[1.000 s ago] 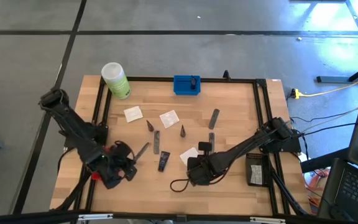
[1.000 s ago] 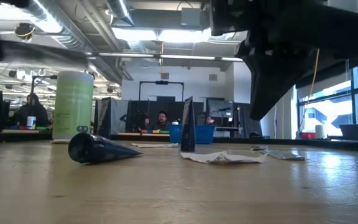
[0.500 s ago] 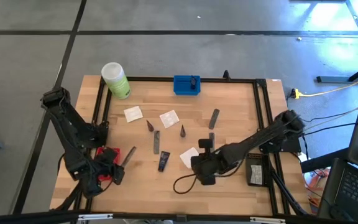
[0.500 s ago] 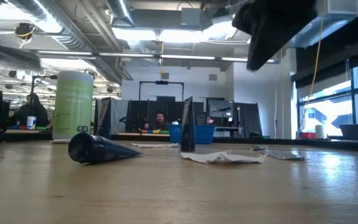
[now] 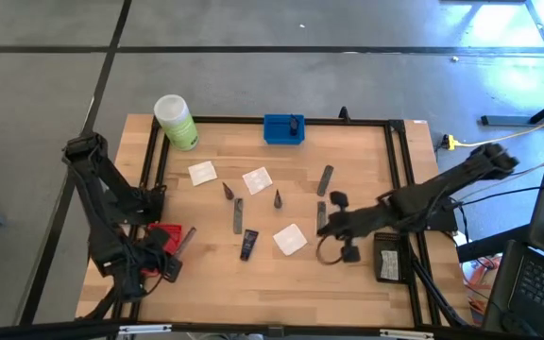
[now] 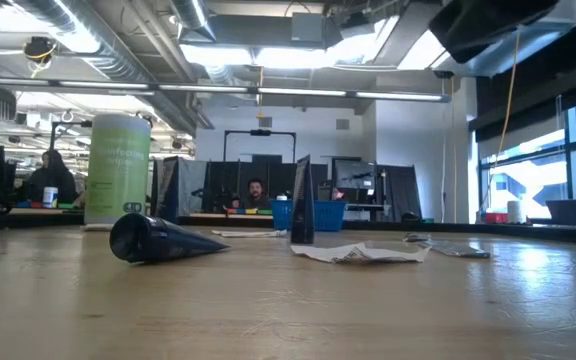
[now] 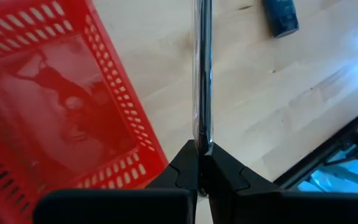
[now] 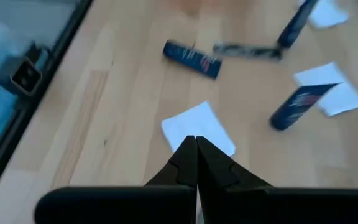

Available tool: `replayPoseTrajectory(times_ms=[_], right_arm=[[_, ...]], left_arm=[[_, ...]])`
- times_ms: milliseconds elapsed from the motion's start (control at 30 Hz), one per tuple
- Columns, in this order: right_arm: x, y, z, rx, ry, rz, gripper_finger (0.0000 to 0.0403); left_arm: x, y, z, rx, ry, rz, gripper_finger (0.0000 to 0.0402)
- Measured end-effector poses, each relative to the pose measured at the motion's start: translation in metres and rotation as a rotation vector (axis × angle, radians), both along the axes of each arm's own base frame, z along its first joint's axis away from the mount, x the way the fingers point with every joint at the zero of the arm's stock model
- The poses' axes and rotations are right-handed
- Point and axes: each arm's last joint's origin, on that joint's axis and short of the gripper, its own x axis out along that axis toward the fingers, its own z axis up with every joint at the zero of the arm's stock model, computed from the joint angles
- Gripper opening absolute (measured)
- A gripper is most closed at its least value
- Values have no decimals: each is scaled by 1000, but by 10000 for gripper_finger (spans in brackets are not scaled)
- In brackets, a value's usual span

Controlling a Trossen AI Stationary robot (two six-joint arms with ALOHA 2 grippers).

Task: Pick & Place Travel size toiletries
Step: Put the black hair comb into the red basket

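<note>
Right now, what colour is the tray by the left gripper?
Red, a perforated mesh-walled tray; clearest in the left wrist view, beside the left gripper.

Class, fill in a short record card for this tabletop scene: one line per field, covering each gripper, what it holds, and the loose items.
left gripper: shut on a slim grey tube, beside the red tray
right gripper: shut, holding nothing, above a white sachet
loose on table: navy tube, two upright navy tubes, more sachets, grey tubes
back edge: green bottle, blue tray

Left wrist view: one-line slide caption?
Left claw shut on a slim grey tube beside the red tray.
</note>
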Motion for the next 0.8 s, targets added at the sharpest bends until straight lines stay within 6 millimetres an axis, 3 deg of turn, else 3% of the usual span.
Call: replayPoseTrajectory(times_ms=[233,433,567,800], right_arm=[[-36,-28,-1,51,-132,-42,0],[-48,-36,0,64,-168,-53,0],[-48,-36,0,50,-169,-42,0],[-48,-36,0,48,-170,-41,0]], left_arm=[[-3,4,44,44,84,2,8],[-9,8,74,44,212,0,8],[-11,2,68,103,313,-8,8],[-5,-19,30,231,443,9,11]])
